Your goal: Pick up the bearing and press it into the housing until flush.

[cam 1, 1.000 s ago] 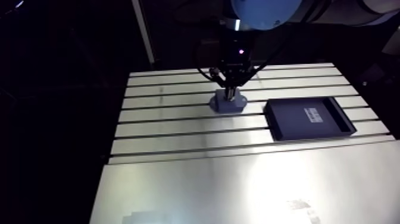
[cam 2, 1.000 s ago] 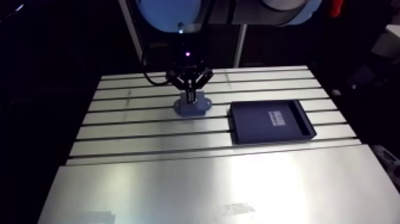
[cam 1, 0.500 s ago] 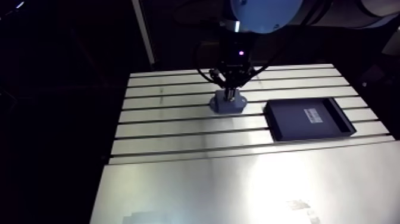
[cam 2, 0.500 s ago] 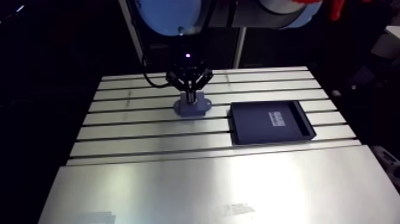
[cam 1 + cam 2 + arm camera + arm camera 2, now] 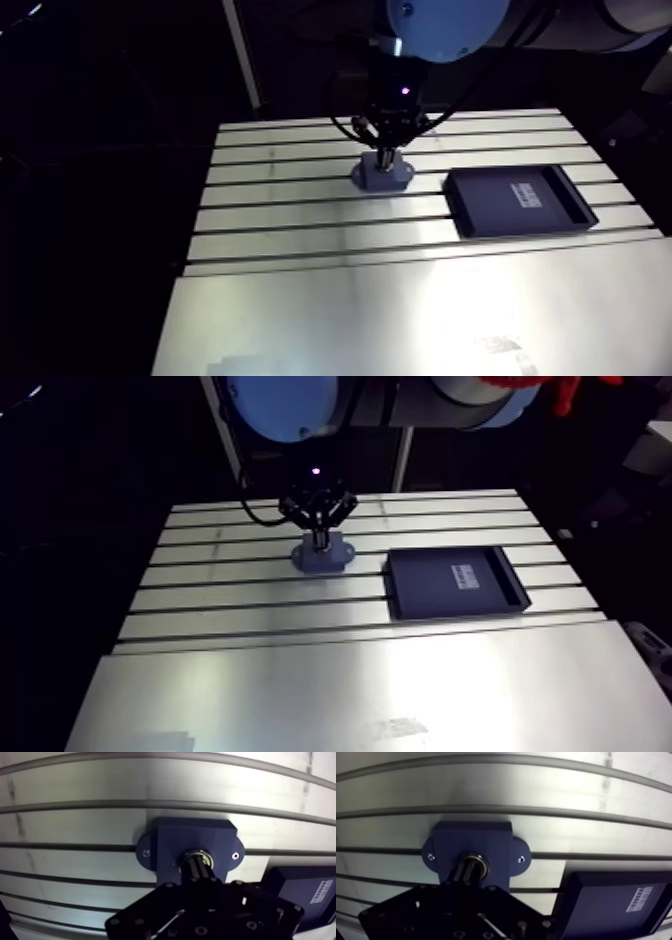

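The robot's black gripper (image 5: 197,866) pointed straight down over the dark blue plastic housing (image 5: 167,839). The housing was a block with two rounded ears, and it sat flat on the shiny slotted aluminium worktop (image 5: 300,232). Each ear had a small spot on it, maybe a screw, which would stop the block from sliding when it was pushed.

The small silvery ring-shaped bearing (image 5: 209,858) sat in the round hole in the middle of the housing. Only its bright rim peeked out around the gripper's tip. The two dark fingers (image 5: 196,872) looked pressed together like one thin post, with their tips on the middle of the bearing. They were not pinching it. Held that way, they could push straight down like a thumb, so the bearing would go in level and not tip.

I think the pushing step was under way or nearly done. I could not tell if the bearing was flush yet, because the fingers hid part of it.

A flat black tray with a white label (image 5: 520,198) lay just beside the housing, not touching it, out of the way of the push.
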`<state>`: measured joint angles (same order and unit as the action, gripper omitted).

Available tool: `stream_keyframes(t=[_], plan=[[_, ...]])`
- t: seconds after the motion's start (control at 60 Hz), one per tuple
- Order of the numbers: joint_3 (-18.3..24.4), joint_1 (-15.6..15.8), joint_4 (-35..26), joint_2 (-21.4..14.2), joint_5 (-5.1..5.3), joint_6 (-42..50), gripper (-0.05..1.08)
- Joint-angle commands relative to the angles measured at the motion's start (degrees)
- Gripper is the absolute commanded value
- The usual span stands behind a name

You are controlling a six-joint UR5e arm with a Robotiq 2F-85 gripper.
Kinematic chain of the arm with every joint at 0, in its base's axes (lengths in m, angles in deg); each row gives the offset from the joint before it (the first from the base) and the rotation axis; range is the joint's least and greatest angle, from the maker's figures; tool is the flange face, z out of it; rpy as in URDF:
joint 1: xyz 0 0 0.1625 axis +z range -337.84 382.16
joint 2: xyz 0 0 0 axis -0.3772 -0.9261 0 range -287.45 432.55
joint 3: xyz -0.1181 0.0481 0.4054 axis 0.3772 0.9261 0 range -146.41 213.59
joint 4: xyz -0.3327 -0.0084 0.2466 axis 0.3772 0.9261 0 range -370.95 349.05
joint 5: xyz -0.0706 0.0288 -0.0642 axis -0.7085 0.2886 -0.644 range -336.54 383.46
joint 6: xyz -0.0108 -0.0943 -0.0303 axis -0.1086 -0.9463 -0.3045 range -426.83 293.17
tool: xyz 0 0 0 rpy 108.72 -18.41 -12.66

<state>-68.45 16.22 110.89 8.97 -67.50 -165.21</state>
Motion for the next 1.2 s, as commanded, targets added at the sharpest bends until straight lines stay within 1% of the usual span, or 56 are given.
stream_keyframes(t=[0.017, 1.2], plan=[[0.0, 0.1, 0.0, 0.0, 0.04, 0.0, 1.08], [-0.4, 0.1, 0.1, 0.0, -0.05, -0.3, 1.08]])
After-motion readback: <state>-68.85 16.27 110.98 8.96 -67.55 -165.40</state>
